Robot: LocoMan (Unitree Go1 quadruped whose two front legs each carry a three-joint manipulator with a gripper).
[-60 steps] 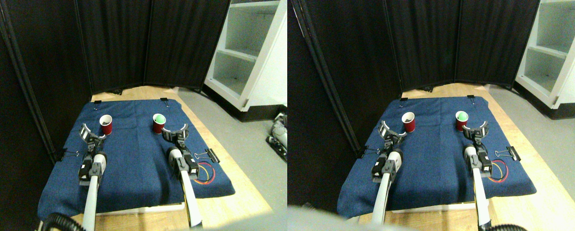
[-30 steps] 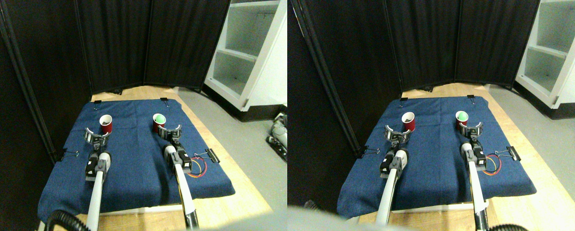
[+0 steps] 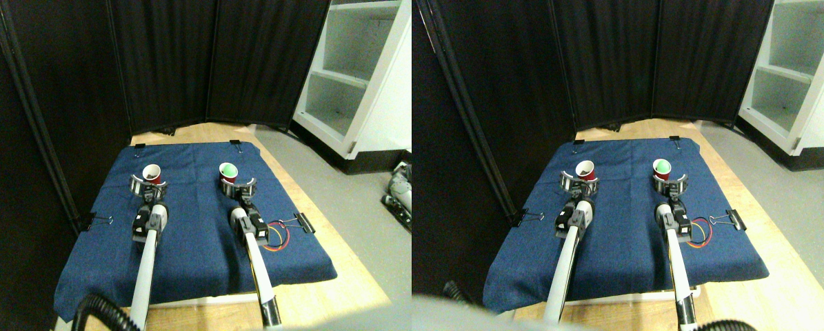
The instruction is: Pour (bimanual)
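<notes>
Two grippers, spread wide, each arriving at a red cup.

Left gripper [image 3: 148,183] has its curved jaws open around the base of the left cup [image 3: 152,174], holding nothing yet; right gripper [image 3: 238,186] is likewise open, with the green-filled cup [image 3: 228,172] just beyond it and slightly to its left. Both cups stand upright on the blue cloth [image 3: 198,234]. To grasp well, centre each cup between the jaws, close low and evenly, and avoid nudging either over.
</notes>
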